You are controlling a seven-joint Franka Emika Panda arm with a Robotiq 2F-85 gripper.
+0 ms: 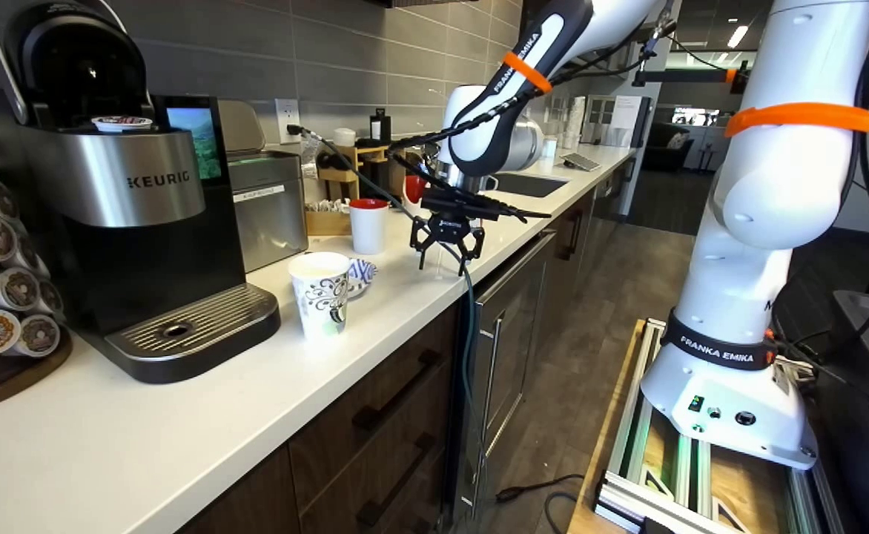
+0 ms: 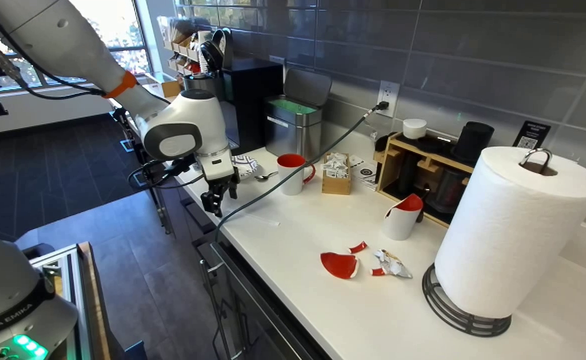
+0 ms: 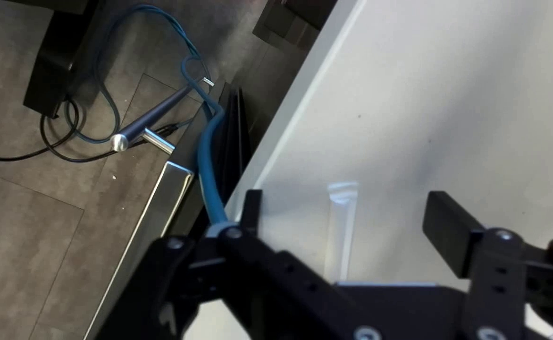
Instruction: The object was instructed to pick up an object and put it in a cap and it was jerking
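My gripper point(image 1: 442, 268) is open and empty, pointing down over the white counter near its front edge. It also shows in an exterior view point(image 2: 226, 206). In the wrist view, its two fingers point(image 3: 346, 208) stand wide apart on either side of a thin clear-white strip point(image 3: 340, 236), perhaps a wrapper. The strip lies flat on the counter, its near end hidden by the gripper; it also shows in an exterior view point(image 2: 260, 218). A patterned paper cup point(image 1: 319, 304) stands upright by the coffee machine. A white mug with red inside point(image 1: 369, 228) stands behind the gripper, also here point(image 2: 291, 183).
A blue-grey cable point(image 2: 293, 174) crosses the counter beside the gripper and drops over the edge point(image 3: 213, 189). A broken mug point(image 2: 400, 223) and red shards point(image 2: 340, 265) lie near a paper towel roll point(image 2: 513, 230). A coffee machine point(image 1: 145, 182), metal bin point(image 1: 268, 211) and patterned dish point(image 1: 361, 274) stand around.
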